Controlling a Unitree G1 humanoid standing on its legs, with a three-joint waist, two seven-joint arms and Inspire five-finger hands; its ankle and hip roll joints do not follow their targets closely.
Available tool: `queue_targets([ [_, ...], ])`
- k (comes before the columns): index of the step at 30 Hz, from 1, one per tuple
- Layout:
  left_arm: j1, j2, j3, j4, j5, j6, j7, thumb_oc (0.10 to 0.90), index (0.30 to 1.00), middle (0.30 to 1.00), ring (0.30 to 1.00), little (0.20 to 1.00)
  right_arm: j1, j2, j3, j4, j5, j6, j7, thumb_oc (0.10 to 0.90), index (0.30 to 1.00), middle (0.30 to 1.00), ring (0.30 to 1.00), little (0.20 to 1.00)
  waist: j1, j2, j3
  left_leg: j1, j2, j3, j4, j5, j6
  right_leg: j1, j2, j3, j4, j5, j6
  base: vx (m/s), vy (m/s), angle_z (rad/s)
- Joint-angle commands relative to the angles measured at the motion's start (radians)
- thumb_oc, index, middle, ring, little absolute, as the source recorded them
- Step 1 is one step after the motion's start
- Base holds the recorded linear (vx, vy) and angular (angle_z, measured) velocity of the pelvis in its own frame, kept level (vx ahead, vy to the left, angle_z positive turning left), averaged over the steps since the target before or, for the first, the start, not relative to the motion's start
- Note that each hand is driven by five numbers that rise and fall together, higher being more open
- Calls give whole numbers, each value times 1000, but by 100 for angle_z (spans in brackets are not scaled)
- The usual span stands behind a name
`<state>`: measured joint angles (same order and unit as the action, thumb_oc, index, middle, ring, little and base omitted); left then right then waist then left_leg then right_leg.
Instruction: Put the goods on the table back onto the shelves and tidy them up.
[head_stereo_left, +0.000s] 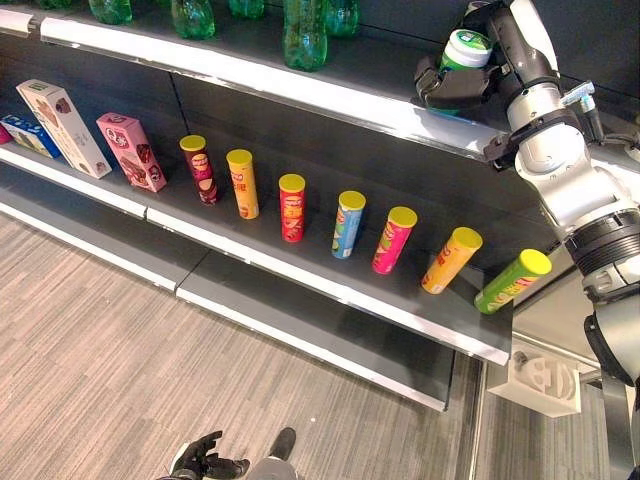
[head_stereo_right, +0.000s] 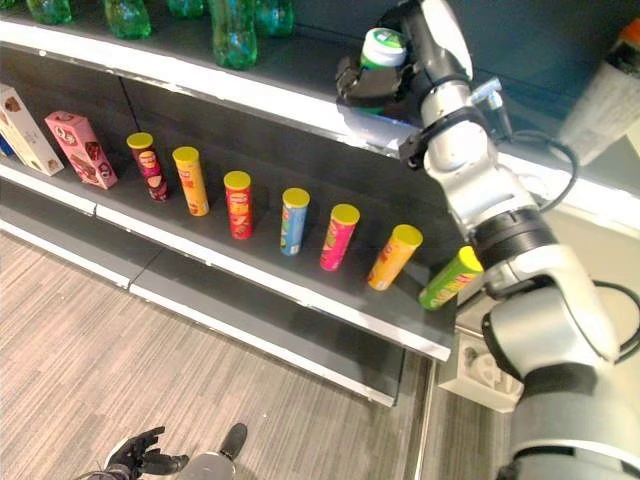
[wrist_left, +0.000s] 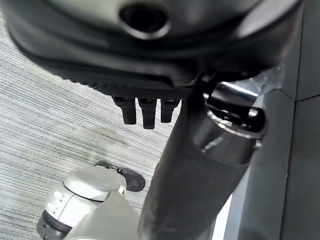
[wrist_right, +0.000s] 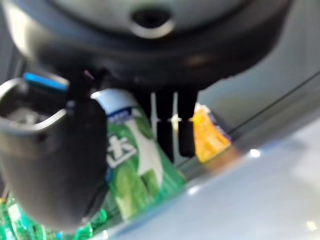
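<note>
A: Left eye view. Right robot hand (head_stereo_left: 455, 82) is up at the upper shelf (head_stereo_left: 300, 85), fingers and thumb curled round a green can with a white lid (head_stereo_left: 467, 48). The can sits just over the shelf's front lip, to the right of the green bottles (head_stereo_left: 305, 35).

B: Risk?

A: My guess is an early release. If the can's base is not flat on the shelf when the fingers let go, it could tip off the lip and fall onto the row of tubes (head_stereo_left: 346, 224) on the shelf below.

B: Right eye view?

A: Same grip. Left robot hand (head_stereo_right: 140, 455) hangs low over the floor (head_stereo_right: 150, 370), far below the upper shelf, fingers loosely spread, holding nothing.

B: Left wrist view?

A: Fingers (wrist_left: 145, 111) hang straight, with floor beyond them.

B: Right wrist view?

A: The can's green label (wrist_right: 132, 175) is between the thumb (wrist_right: 47, 160) and the fingers (wrist_right: 175, 125). An orange packet (wrist_right: 210, 137) lies past the fingers on the upper shelf. Pushing the can deeper could knock it, I think.
</note>
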<state>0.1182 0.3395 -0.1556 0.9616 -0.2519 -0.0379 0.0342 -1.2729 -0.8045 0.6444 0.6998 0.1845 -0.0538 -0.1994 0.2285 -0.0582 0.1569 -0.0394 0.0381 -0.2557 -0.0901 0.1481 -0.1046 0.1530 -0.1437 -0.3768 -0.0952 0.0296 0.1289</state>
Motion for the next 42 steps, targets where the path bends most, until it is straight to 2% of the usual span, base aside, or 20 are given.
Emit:
queue_targets([
  [1, -14, 65, -65, 16, 19, -36, 16, 800, 900, 900, 900, 900, -162, -1, 11, 4, 26, -45, -43, 800, 900, 900, 900, 900, 13, -47, -74, 58, -5, 122, 3, -158, 11, -16, -53, -41, 9, -13, 48, 0, 0, 0],
  [12, -19, 65, -67, 22, 23, -34, 20, 800, 900, 900, 900, 900, -175, 8, 4, 16, 24, -48, -62, 800, 900, 900, 900, 900, 11, -51, -75, 61, -6, 127, 3, -161, 11, -18, -54, -36, 8, -8, 50, 0, 0, 0],
  [16, -20, 64, -66, 22, 30, -33, 22, 800, 900, 900, 900, 900, -186, -32, -27, -82, -6, -61, -115, 800, 900, 900, 900, 900, 2, -50, -76, 64, -5, 132, 3, -164, 13, -19, -54, -31, 8, -6, 51, 0, 0, 0],
  [20, -18, 57, -44, 11, 34, -29, 29, 800, 900, 900, 900, 900, -135, -115, -109, -304, -35, -83, -163, 800, 900, 900, 900, 900, -19, -46, -78, 69, -3, 145, 3, -169, 16, -22, -54, -17, 8, -5, 52, -6, 25, -10],
  [22, -16, 40, -25, 19, 53, -23, 27, 800, 900, 900, 900, 900, -34, -167, -212, -488, -1, -121, -166, 800, 900, 900, 900, 900, -47, -38, -81, 78, 1, 160, 3, -175, 18, -25, -56, -5, 8, -4, 53, -4, 31, -18],
  [23, -15, 43, -26, 19, 54, -23, 27, 800, 900, 900, 900, 900, -20, -168, -224, -497, -3, -118, -165, 800, 900, 900, 900, 900, -45, -41, -82, 78, 1, 161, 3, -175, 18, -25, -55, -4, 8, -4, 53, 0, 0, 0],
  [24, -17, 28, -12, 28, 76, -18, 21, 800, 900, 900, 900, 900, 85, -171, -298, -647, 38, -160, -131, 800, 900, 900, 900, 900, -68, -32, -79, 84, 5, 173, 3, -178, 18, -29, -55, 6, 8, -4, 53, -13, 7, -10],
  [26, -14, 24, -3, 37, 98, -16, 13, 800, 900, 900, 900, 900, 232, -172, -396, -783, 79, -189, -77, 800, 900, 900, 900, 900, -78, -35, -84, 93, 9, 187, 3, -182, 18, -30, -54, 18, 8, -4, 52, -11, 8, -22],
  [27, -13, 26, -4, 37, 98, -16, 13, 800, 900, 900, 900, 900, 236, -172, -400, -785, 78, -188, -77, 800, 900, 900, 900, 900, -77, -36, -84, 93, 9, 188, 3, -182, 18, -30, -54, 18, 8, -4, 52, -27, 12, -31],
  [28, -12, 14, 4, 35, 115, -16, 4, 800, 900, 900, 900, 900, 351, -150, -445, -891, 156, -217, -11, 800, 900, 900, 900, 900, -101, -26, -82, 99, 12, 202, 3, -184, 18, -33, -53, 30, 8, -4, 52, -37, 11, -43],
  [29, -10, 11, 2, 32, 120, -16, 1, 800, 900, 900, 900, 900, 422, -114, -472, -943, 210, -231, 32, 800, 900, 900, 900, 900, -105, -24, -81, 102, 13, 208, 3, -185, 18, -36, -53, 36, 8, -3, 51, -36, 11, -39],
  [30, -8, 16, -1, 31, 120, -16, 0, 800, 900, 900, 900, 900, 438, -112, -485, -952, 212, -228, 36, 800, 900, 900, 900, 900, -101, -28, -83, 103, 14, 210, 3, -186, 18, -36, -52, 37, 8, -3, 51, -43, 9, -39],
  [32, -13, -3, 7, 15, 139, -18, -19, 800, 900, 900, 900, 900, 682, 27, -495, -1085, 375, -225, 197, 800, 900, 900, 900, 900, -133, -9, -79, 118, 21, 250, 3, -193, 19, -51, -49, 71, 8, 2, 51, -56, 18, -51],
  [33, -15, -3, 12, 15, 141, -19, -20, 800, 900, 900, 900, 900, 734, 49, -482, -1101, 393, -214, 228, 800, 900, 900, 900, 900, -142, -4, -76, 122, 23, 260, 3, -194, 20, -55, -49, 82, 8, 4, 50, -47, 36, -75],
  [35, -20, -3, 29, 3, 154, -23, -23, 800, 900, 900, 900, 900, 902, 130, -454, -1126, 448, -176, 304, 800, 900, 900, 900, 900, -168, 10, -69, 138, 26, 291, 3, -200, 24, -61, -49, 112, 9, 8, 48, -25, 35, -66],
  [36, -21, -7, 39, -11, 152, -24, -26, 800, 900, 900, 900, 900, 1025, 197, -431, -1124, 489, -152, 350, 800, 900, 900, 900, 900, -182, 16, -65, 147, 28, 303, 3, -203, 24, -63, -49, 123, 11, 7, 47, -8, 7, -35],
  [37, -22, -10, 44, -18, 148, -26, -24, 800, 900, 900, 900, 900, 1088, 222, -410, -1118, 496, -139, 379, 800, 900, 900, 900, 900, -191, 16, -64, 153, 28, 308, 3, -205, 25, -61, -49, 128, 12, 7, 47, -12, -3, -25],
  [39, -24, -15, 57, -34, 140, -28, -25, 800, 900, 900, 900, 900, 1179, 224, -393, -1088, 443, -113, 400, 800, 900, 900, 900, 900, -204, 19, -60, 158, 30, 314, 3, -207, 25, -61, -50, 135, 14, 5, 48, -11, -7, -22],
  [42, -27, -32, 54, -46, 140, -37, -32, 800, 900, 900, 900, 900, 1312, 256, -366, -944, 332, -76, 409, 800, 900, 900, 900, 900, -220, 23, -56, 169, 31, 325, 3, -211, 23, -57, -51, 142, 14, 5, 48, -11, 7, -9],
])
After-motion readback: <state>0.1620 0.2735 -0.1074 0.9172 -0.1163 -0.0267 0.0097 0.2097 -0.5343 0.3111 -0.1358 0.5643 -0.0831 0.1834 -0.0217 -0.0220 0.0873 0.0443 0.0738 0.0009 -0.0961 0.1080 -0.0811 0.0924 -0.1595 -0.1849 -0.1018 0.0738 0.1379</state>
